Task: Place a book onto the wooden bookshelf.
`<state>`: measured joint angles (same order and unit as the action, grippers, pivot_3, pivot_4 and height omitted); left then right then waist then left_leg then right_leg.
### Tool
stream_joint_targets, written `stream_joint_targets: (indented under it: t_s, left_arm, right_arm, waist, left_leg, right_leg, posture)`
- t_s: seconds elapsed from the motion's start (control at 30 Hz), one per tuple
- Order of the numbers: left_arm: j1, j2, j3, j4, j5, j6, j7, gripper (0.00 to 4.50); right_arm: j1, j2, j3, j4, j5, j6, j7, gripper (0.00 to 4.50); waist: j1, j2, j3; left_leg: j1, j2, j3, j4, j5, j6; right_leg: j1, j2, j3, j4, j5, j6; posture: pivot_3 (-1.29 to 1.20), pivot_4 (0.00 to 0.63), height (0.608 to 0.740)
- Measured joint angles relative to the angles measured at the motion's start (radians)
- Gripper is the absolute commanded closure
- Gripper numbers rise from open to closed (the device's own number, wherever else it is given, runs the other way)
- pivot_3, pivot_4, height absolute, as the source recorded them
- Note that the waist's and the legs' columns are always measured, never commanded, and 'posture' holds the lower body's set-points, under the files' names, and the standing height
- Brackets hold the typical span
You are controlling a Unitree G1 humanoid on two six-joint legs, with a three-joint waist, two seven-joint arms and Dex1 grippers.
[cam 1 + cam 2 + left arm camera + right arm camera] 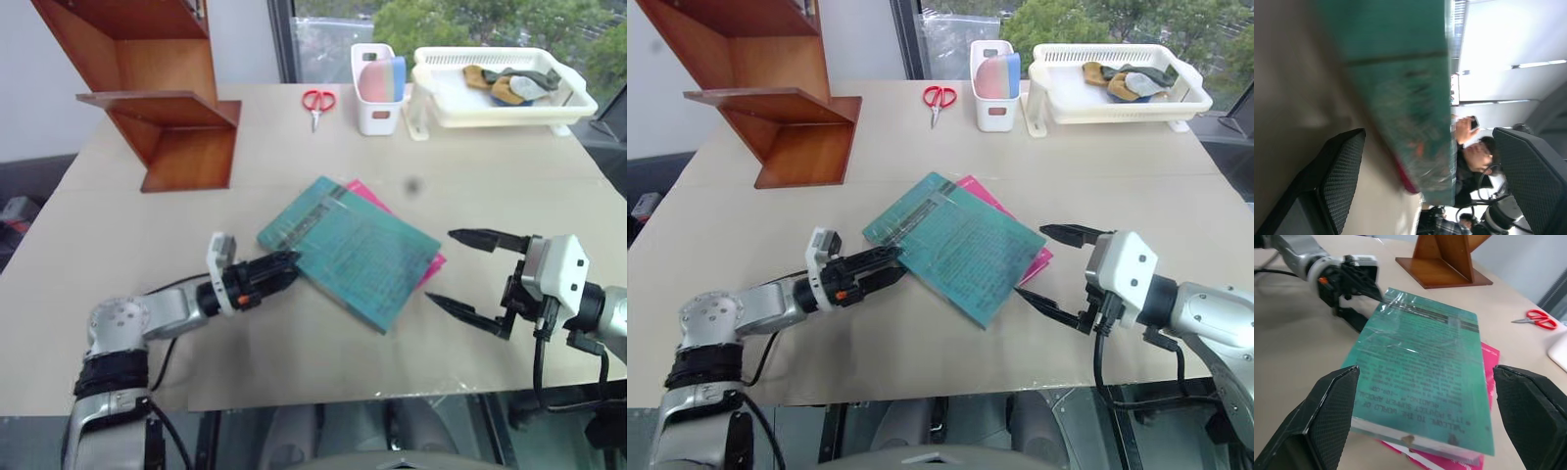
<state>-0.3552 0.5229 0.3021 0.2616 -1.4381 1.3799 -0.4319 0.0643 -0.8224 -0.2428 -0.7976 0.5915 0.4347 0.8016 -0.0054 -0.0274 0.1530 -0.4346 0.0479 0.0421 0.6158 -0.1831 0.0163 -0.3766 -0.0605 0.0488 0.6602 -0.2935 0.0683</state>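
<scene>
Centre of frame: book (351, 249) lies flat on pink book (437, 260) | stiff, glossy, likely slippery | both claws spread, left gripper (280, 267) and right gripper (458, 270) flanking | you should clamp opposite edges.

Beige table (118, 245), seam across top between near and far parts. Far left corner: reddish-brown wooden bookshelf (167, 108) standing on table. Far middle: red-handled scissors (316, 104) lying flat; beside them white bin (376, 90) upright, pink and blue items inside. Far right: white perforated tray (502, 90) with cloth-like items in it. Centre: pink book (377, 201) flat on table, angled; teal book (348, 250) on top, covering most of it.
</scene>
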Motion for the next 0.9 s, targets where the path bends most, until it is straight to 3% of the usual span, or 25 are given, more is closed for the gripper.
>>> stream_joint_targets:
  t_s: [0.3, 0.33, 0.57, 0.77, 0.9]
  left_arm:
    - [0.004, -0.114, 0.018, -0.025, -0.07, 0.011, 0.16, 0.0]
    - [0.007, -0.122, 0.025, -0.032, -0.088, 0.009, 0.191, 0.54]
    - [-0.027, -0.131, 0.035, -0.04, -0.174, 0.001, 0.339, 3.17]
    - [-0.145, -0.052, 0.036, 0.017, -0.161, 0.001, 0.356, 3.17]
    - [-0.278, 0.012, 0.004, 0.15, -0.063, 0.03, 0.269, 3.17]
  right_arm:
    - [0.028, 0.0, -0.002, -0.007, -0.006, 0.0, -0.004, 0.03]
    - [0.033, 0.0, -0.003, -0.008, -0.007, -0.001, -0.004, 0.0]
    - [0.047, 0.004, -0.005, -0.006, -0.024, -0.016, 0.001, 0.0]
    - [0.058, 0.014, -0.004, 0.015, -0.044, -0.049, 0.016, 0.0]
    - [0.057, 0.024, 0.011, 0.029, -0.06, -0.069, 0.022, 0.0]
  waist:
    - [-0.002, -0.001, 0.001]
    - [-0.002, -0.001, 0.001]
    - [-0.002, -0.002, 0.001]
    - [-0.004, -0.002, 0.001]
    - [-0.004, -0.003, 0.002]
  left_leg:
    - [0.0, 0.0, -0.001, 0.0, 0.0, 0.0]
    - [0.0, -0.001, -0.001, 0.0, 0.0, 0.0]
    - [0.0, -0.001, -0.003, 0.001, 0.0, 0.0]
    - [0.0, -0.001, -0.004, 0.002, 0.0, 0.0]
    - [0.0, -0.001, -0.002, 0.002, 0.001, -0.001]
  right_leg:
    - [0.001, 0.0, -0.001, 0.001, 0.0, 0.001]
    - [0.001, 0.0, 0.0, 0.001, 0.0, 0.001]
    - [0.001, 0.001, -0.002, 0.001, 0.0, 0.001]
    - [0.003, 0.001, -0.003, 0.001, 0.0, 0.001]
    - [0.003, 0.003, -0.004, 0.001, 0.0, 0.001]
  posture:
    - [0.0, 0.15, 0.74]
    - [0.0, 0.15, 0.74]
    - [0.0, 0.15, 0.74]
    - [0.0, 0.15, 0.74]
    - [0.0, 0.15, 0.74]
